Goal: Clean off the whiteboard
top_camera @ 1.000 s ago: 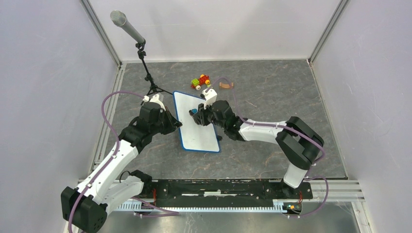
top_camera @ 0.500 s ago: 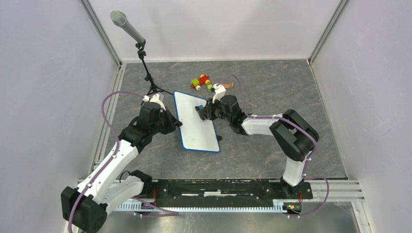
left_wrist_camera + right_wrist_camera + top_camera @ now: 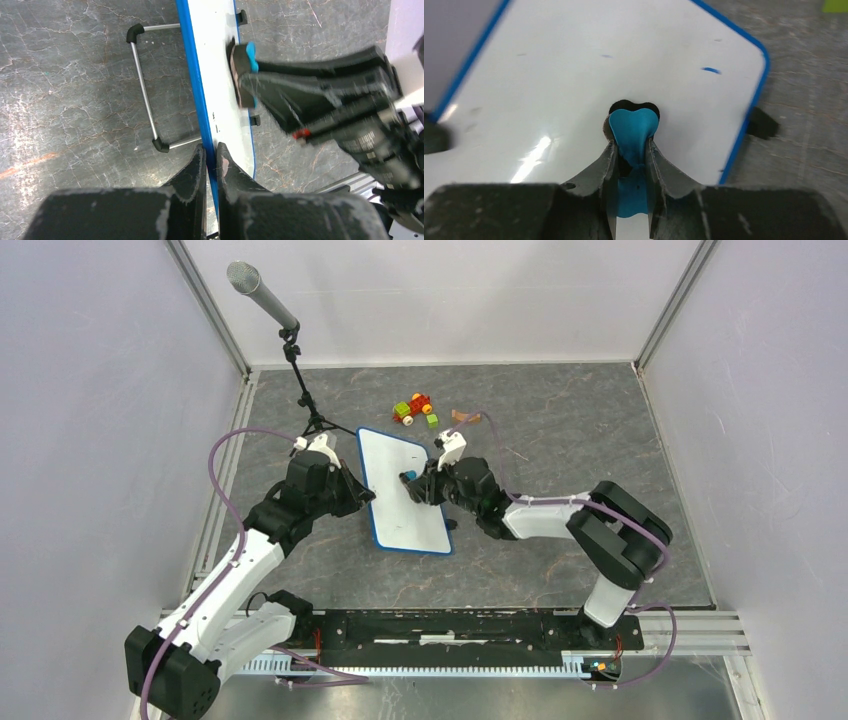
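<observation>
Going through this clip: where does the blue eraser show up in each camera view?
Top external: the eraser is mid-frame, on the whiteboard, held by the right gripper.
Left wrist: upper centre, against the board's face.
Right wrist: centre of the frame, between that camera's own fingers.
Shared landmark: the whiteboard's blue rim, which shows in all three views.

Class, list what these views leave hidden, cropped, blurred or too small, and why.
- Right wrist: gripped part of the small blue eraser, covered by right jaws.
- Left wrist: near end of the flat blue-rimmed whiteboard, behind left jaws.
- Top: colourful block toy, too small to identify.
</observation>
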